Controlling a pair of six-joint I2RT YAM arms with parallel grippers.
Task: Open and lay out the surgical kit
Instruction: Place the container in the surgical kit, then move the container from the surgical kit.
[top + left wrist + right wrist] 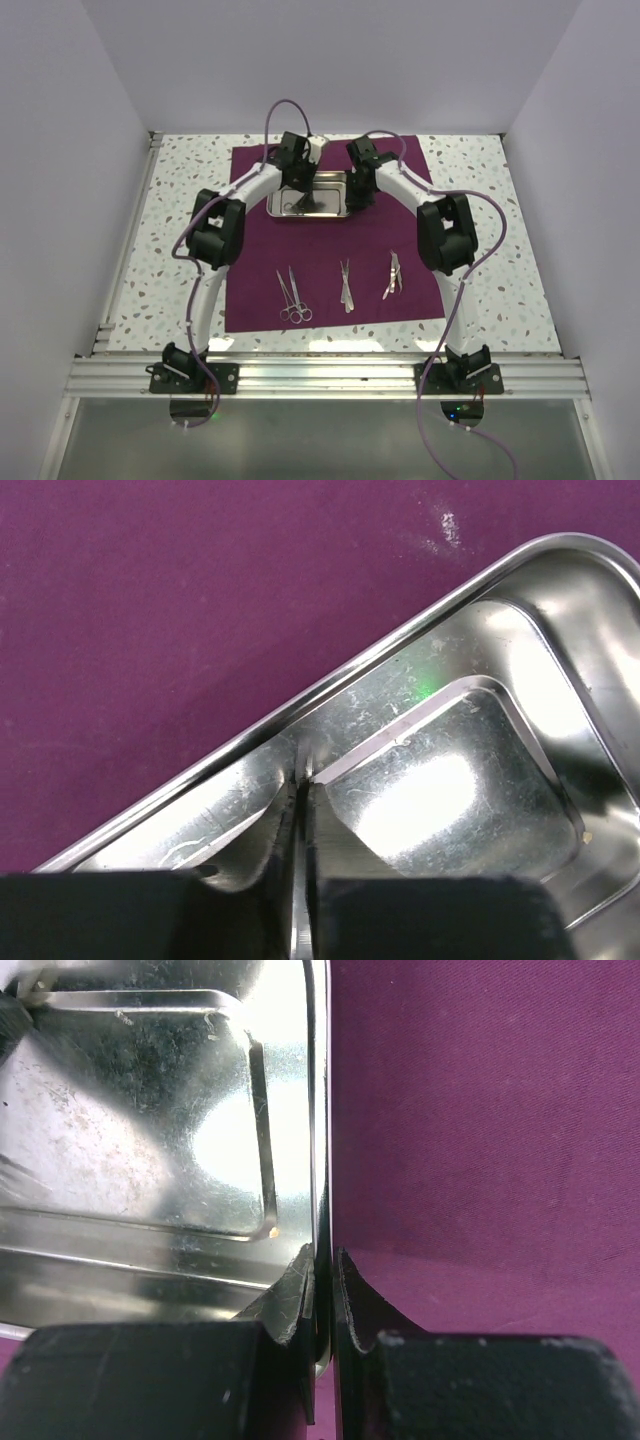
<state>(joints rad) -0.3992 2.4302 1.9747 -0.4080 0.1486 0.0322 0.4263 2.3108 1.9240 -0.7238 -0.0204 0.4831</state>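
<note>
- Left end effector (300, 880) is clenched almost fully on nothing inside the shallow rectangular shiny steel tray (328, 190).
- Right end effector (322, 1285) clamps the tray's right rim, one finger inside, one outside.
- The tray sits on the flat dark purple cloth wrap (400, 230), toward the speckled counter's (480, 300) far edge.
- Silver scissors (292, 297), middle forceps (346, 286) and right forceps (391, 276) lie apart nearer the cloth's near edge.

No legible text, labels, numbers anywhere; marks on tray (400, 642) seemingly only scratches.
</note>
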